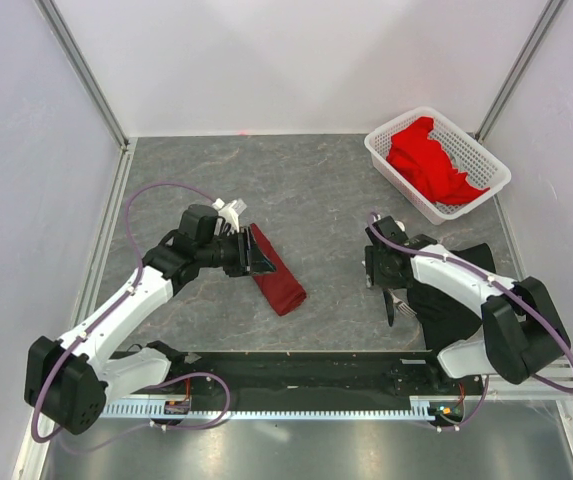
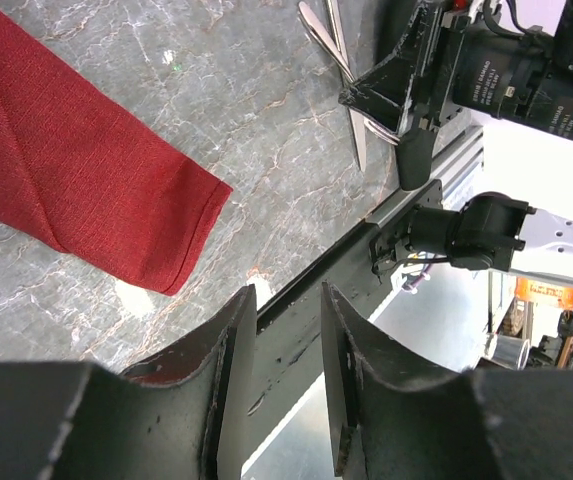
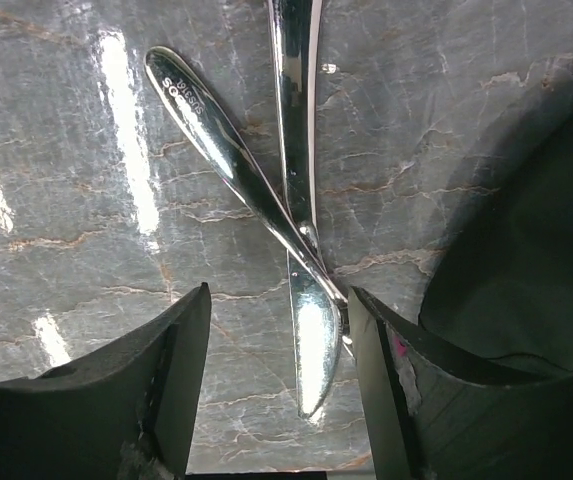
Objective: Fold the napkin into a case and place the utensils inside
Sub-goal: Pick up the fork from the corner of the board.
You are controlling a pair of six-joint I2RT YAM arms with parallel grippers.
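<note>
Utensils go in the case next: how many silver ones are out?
2. Both slim silver metal utensils lie crossed on the grey table under the open right gripper, one slanting left, one straight. Others may be hidden.

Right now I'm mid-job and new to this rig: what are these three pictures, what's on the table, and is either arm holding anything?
Two robot arms are bolted at the table's near edge, each ending in a two-finger gripper. The wide picture looks down from above and behind them. The other two come from a camera on each wrist, so that arm's own fingers show at the bottom.

On the table lie the maroon napkin, folded into a narrow strip, two crossed silver utensils, a white basket holding red cloth, and a dark cloth under the right arm.

The left gripper is open and empty, next to the napkin. The right gripper is open over the utensils, not yet gripping them.
</note>
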